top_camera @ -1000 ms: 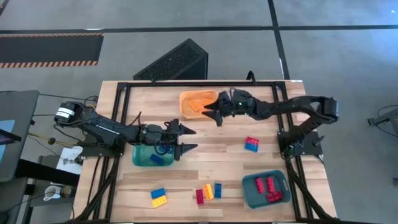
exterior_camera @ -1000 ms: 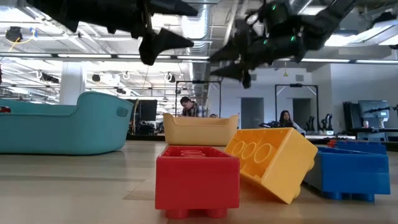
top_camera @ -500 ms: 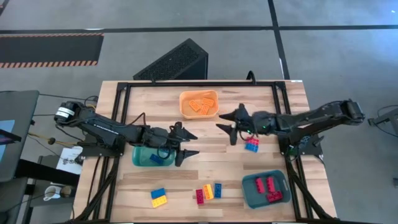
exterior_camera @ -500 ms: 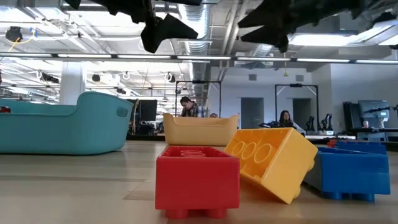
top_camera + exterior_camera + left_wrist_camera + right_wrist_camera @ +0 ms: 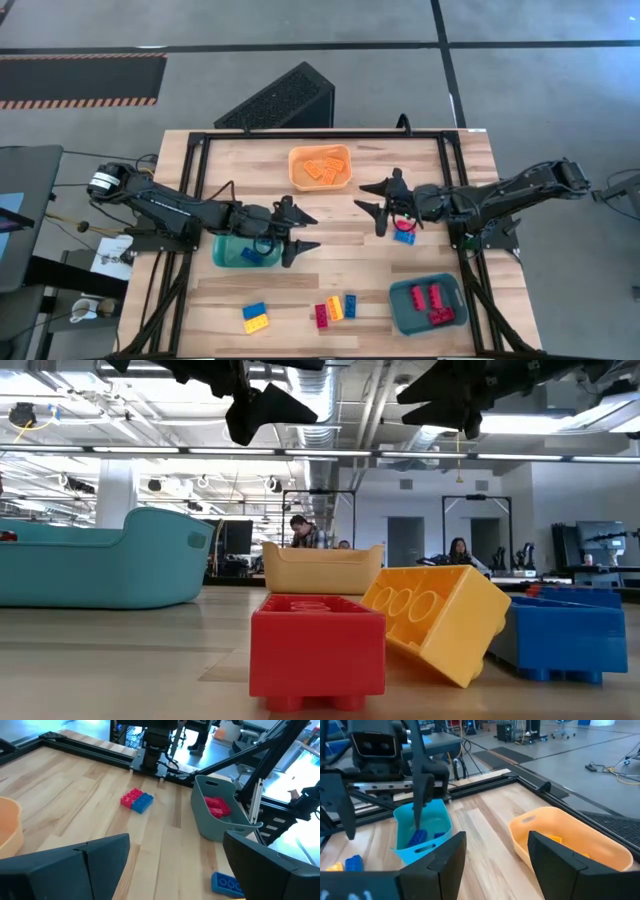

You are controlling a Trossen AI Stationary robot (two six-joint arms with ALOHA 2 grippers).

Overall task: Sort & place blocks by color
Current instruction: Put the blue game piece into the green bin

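Since a second ago the right gripper [image 5: 381, 205] has swung off the orange bin [image 5: 320, 166], hovering released, empty, beside the red-and-blue block pair [image 5: 405, 232]. Next: descend, pinch. Left gripper [image 5: 301, 229] waits released beside the teal bin [image 5: 228, 252].

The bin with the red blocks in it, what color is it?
The bin is dark teal, holding red blocks. It shows best in the high view.

Left gripper [image 5: 306, 228] is at frame centre-left, right gripper [image 5: 372, 205] centre-right (both fingers spread, nothing held).
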